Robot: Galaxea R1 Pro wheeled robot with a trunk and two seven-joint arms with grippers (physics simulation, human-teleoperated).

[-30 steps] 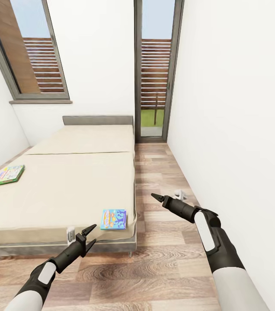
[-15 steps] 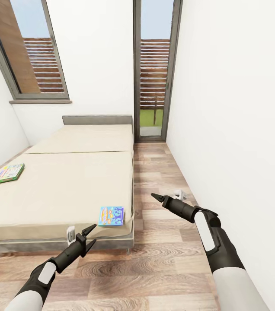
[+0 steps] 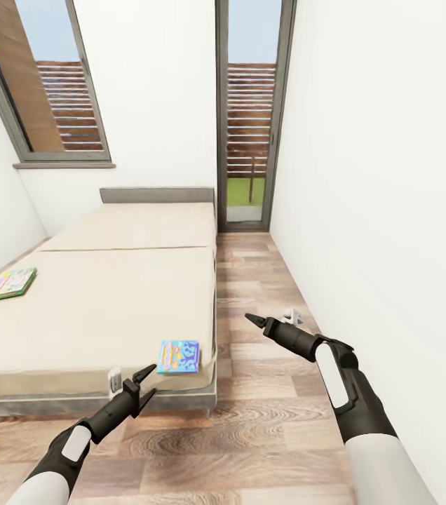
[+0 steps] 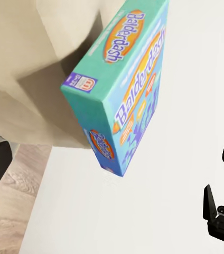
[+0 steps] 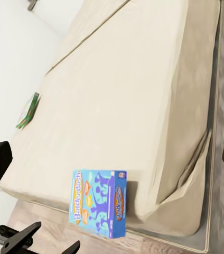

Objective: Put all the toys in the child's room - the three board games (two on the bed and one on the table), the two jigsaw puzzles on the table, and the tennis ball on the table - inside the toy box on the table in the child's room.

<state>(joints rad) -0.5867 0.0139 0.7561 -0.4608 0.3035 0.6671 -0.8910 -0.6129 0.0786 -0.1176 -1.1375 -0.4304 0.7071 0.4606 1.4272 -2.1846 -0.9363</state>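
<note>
On the bed (image 3: 111, 308): blue game (image 3: 179, 356) at the near corner, green game (image 3: 11, 283) far left. Both grippers (image 3: 147, 382) (image 3: 251, 320) empty, left spread, right pinched together.

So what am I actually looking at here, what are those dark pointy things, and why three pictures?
They are simulator renders of a wheeled robot with two arms. The big picture comes from a camera on its head, looking down over both arms. The pointed things are its grippers: the left gripper, with its fingers apart, and the right gripper, whose state I cannot tell. Neither holds anything. The other two pictures come from cameras near each gripper. Ahead is a cream bed with two game boxes lying on it: a blue one at the near corner, printed "Balderdash" in the left wrist view, and a green-bordered one near the far side.
</note>
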